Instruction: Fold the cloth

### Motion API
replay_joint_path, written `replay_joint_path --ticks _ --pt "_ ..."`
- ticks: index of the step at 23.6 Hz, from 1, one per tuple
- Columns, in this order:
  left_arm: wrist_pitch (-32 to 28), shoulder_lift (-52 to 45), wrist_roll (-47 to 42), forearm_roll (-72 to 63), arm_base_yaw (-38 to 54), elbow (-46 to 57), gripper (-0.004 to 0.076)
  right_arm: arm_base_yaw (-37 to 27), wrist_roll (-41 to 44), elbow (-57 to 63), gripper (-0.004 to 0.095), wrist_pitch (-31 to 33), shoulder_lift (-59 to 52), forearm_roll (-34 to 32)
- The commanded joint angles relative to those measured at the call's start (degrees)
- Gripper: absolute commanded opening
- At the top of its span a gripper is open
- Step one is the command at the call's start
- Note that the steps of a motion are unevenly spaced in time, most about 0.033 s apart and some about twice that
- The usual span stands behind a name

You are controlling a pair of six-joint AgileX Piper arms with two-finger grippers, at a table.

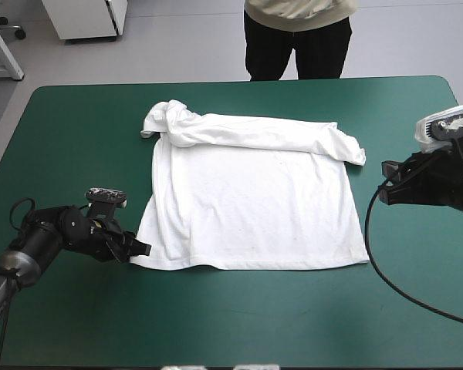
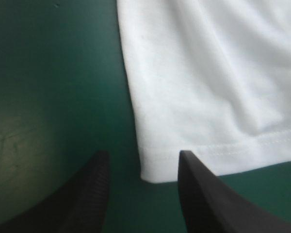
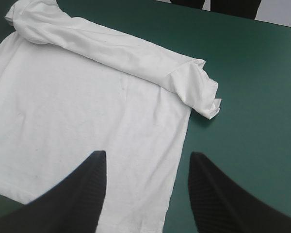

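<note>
A white short-sleeved T-shirt [image 1: 255,208] lies spread flat in the middle of the table [image 1: 77,154], on its teal-green cover [image 1: 417,293]. The hem runs along the near side. The shirt's far part is turned over into a thick rumpled band [image 1: 255,132] that runs from left to right across the far edge. The band's left end is a bunched knot of cloth [image 1: 166,116], with a small grey bit [image 1: 147,133] showing just beside it; what that is cannot be told. Its right end is a crumpled sleeve [image 1: 351,150] that pokes out past the shirt's right edge onto the cover.

The left claw [image 1: 139,248] sits low at the shirt's near-left corner. In the left wrist view its black fingers [image 2: 99,187] stand apart, and the hemmed corner [image 2: 153,174] lies between them, untouched by either.

The right claw [image 1: 384,181] is out to the right of the shirt, apart from it, with bare cover between. Its fingers [image 3: 94,179] are also spread, holding nothing. Ahead of it lies the shirt's right edge, and the crumpled sleeve end sits farther ahead, toward the far side.
</note>
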Motion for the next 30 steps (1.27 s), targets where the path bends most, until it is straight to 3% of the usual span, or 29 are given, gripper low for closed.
replay_joint_path --ticks 1,13,15,16,18,19,24,30 --pt "-4.7 1.9 1.3 -2.1 -0.1 -1.0 0.0328 -0.4 -0.1 -1.1 0.0486 -3.6 -0.5 1.6" --pt "-5.7 13.1 7.0 -6.8 -5.2 -1.0 0.0326 -0.4 -0.1 -1.1 0.0462 -3.4 -0.4 0.7" --pt "-5.6 13.5 6.8 -4.9 -7.7 -1.0 0.0279 -0.4 -0.1 -1.1 0.0448 -2.4 -0.4 0.7" --pt "-5.3 13.5 6.4 -3.7 -8.1 -1.0 0.0223 -0.4 -0.1 -1.1 0.0439 -1.5 -0.4 0.1" --pt "-5.3 13.5 5.4 -1.6 -8.0 -1.0 0.0037 -0.4 -0.1 -1.1 0.0439 -0.3 0.0 -1.4" --pt "-5.3 13.5 3.7 0.7 -8.0 -1.0 -0.0008 -0.4 0.4 -1.1 0.0439 0.8 0.2 -2.0" --pt "-5.0 13.4 2.2 1.6 -8.0 -1.1 -0.0009 0.6 2.0 7.4 0.0437 6.0 3.2 -4.2" --pt "-4.3 13.4 2.2 1.8 -8.0 -1.1 -0.0009 1.4 1.9 19.6 0.0437 -4.7 10.5 -4.9"
